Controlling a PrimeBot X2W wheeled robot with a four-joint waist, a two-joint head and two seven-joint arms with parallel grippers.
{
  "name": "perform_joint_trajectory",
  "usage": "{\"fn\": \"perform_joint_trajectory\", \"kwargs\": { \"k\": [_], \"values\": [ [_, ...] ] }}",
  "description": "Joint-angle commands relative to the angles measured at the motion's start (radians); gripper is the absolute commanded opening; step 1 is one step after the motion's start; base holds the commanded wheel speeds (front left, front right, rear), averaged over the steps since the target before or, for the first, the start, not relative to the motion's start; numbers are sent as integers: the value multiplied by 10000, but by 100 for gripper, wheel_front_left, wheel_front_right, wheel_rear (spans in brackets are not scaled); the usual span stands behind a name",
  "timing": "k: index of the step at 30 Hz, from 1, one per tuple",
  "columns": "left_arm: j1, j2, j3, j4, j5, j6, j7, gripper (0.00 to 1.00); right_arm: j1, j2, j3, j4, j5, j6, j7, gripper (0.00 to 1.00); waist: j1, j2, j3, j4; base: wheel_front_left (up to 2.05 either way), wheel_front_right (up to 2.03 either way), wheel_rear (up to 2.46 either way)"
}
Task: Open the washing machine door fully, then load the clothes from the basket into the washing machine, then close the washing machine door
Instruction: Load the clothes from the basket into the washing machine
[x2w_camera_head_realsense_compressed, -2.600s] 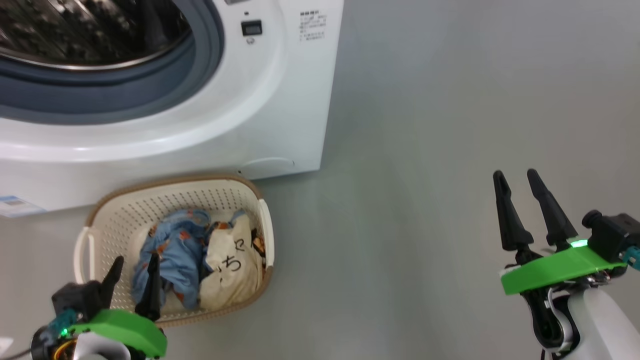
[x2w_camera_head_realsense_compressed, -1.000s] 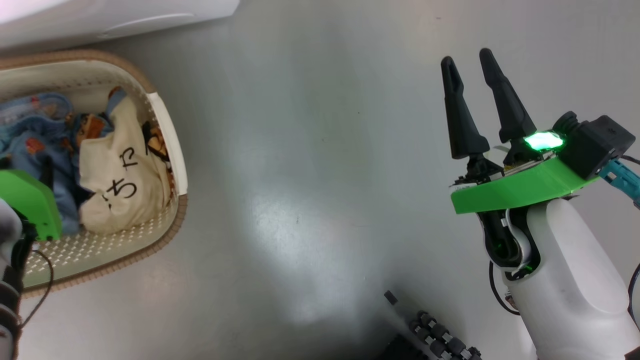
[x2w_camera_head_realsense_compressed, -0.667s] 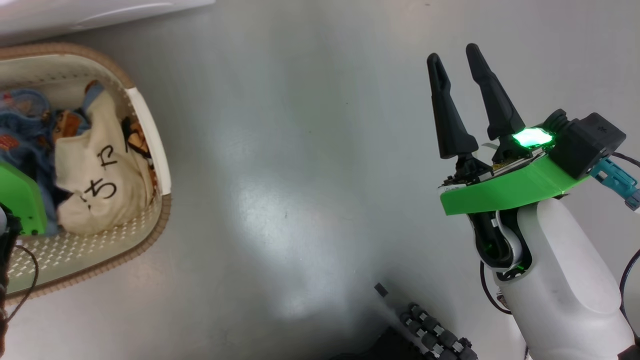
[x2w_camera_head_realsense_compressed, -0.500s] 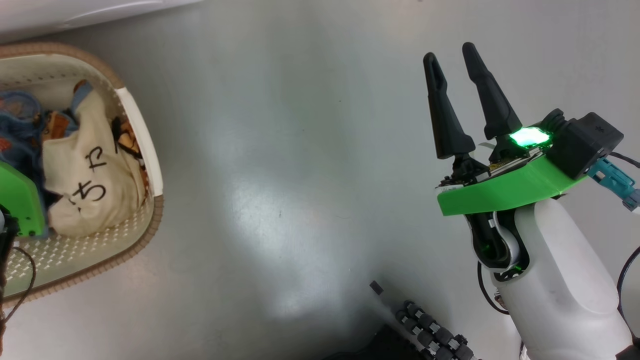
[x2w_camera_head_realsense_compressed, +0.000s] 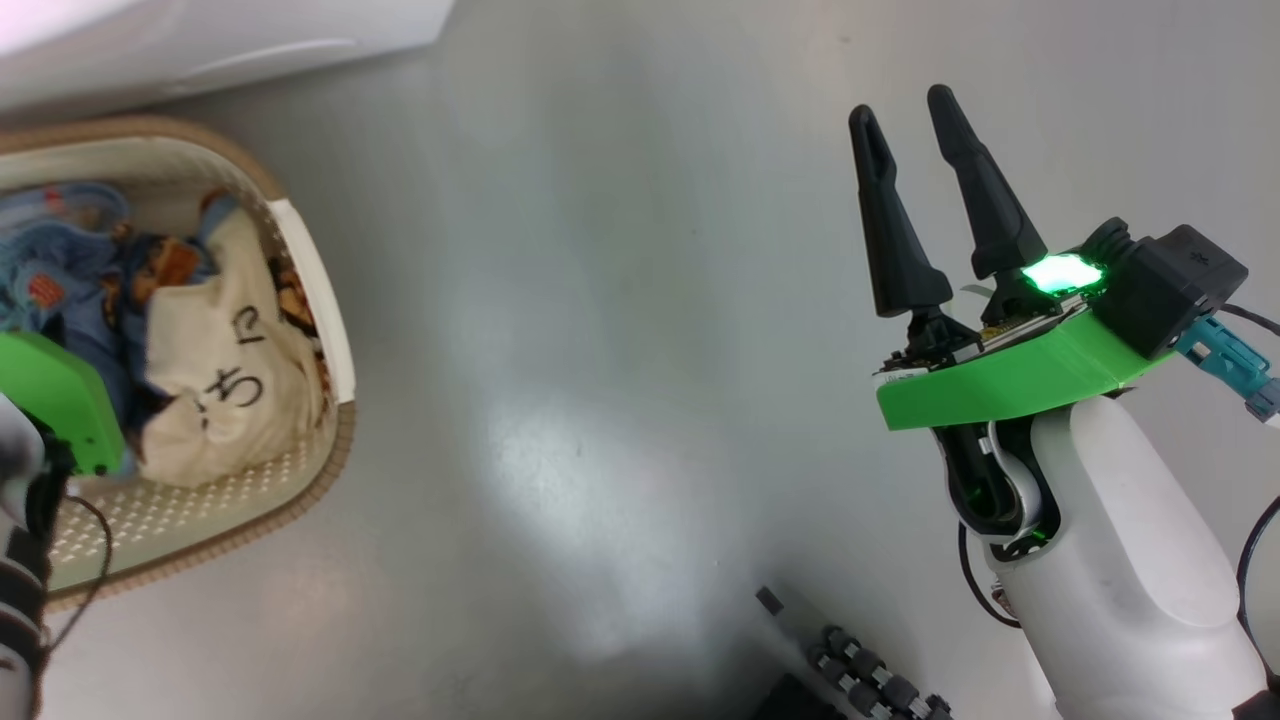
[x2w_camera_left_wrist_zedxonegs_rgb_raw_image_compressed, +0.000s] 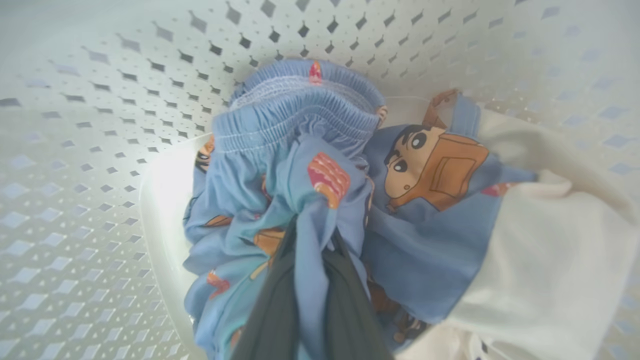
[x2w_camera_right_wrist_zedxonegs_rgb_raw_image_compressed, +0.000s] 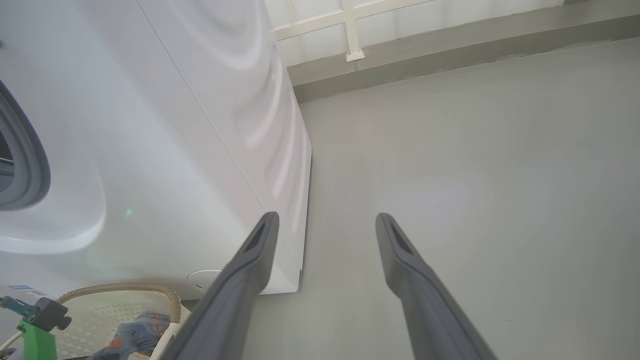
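left gripper (x2w_camera_left_wrist_zedxonegs_rgb_raw_image_compressed: 311, 241) pinched tight on fold of blue garment (x2w_camera_left_wrist_zedxonegs_rgb_raw_image_compressed: 300, 150), down inside basket (x2w_camera_left_wrist_zedxonegs_rgb_raw_image_compressed: 75, 150). rest of garment bunched ahead of fingertips. cream garment (x2w_camera_left_wrist_zedxonegs_rgb_raw_image_compressed: 540, 260) touching it, just off pincer's right in wrist view. right gripper (x2w_camera_head_realsense_compressed: 902, 108) spread wide, holding nothing, well apart over floor (x2w_camera_head_realsense_compressed: 600, 300). so left arm's job imo: washing machine (x2w_camera_head_realsense_compressed: 200, 40) sits up and beyond pincer, lift out first.

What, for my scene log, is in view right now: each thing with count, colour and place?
floor: one, grey, glossy
basket: one, cream with brown rim, on the floor
washing machine: one, white, behind the basket
light blue garment: one, orange prints, in the basket
cream garment: one, black characters, in the basket beside the blue one
left gripper: one, dark fingers, closed on the light blue garment inside the basket
right gripper: one, dark fingers, open, over bare floor
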Motion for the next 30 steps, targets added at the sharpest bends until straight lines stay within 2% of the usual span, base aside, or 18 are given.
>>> {"fn": "perform_joint_trajectory", "kwargs": {
  "k": [1, 12, 19, 24, 30],
  "values": [
    [487, 309, 309, -46, -233, 69, -260, 0, 280, -92, 104, -147, -53, 56, -80, 100, -1, -1, -450, 255, 0, 0, 0],
    [1645, -478, 685, -45, -927, -281, -2170, 0, 906, -419, -63, 221, -17, 56, -80, 100, -1, -1, -2299, 903, 0, 0, 0],
    [2371, -955, 761, -251, -1089, -385, -2683, 0, 1608, -680, -267, 427, 25, 56, -80, 100, -1, -1, -3429, 1251, 0, 0, 0],
    [3236, -1133, 964, -1554, -975, -347, -2737, 0, 2233, -885, -509, 576, 80, 56, -80, 100, -1, -1, -4300, 1512, 0, 0, 0],
    [4873, -1304, 1810, -3438, -658, -40, -2741, 0, 2943, -1001, -765, 662, 129, 56, -80, 100, -1, -1, -5362, 1671, 0, 0, 0]
  ]
}}
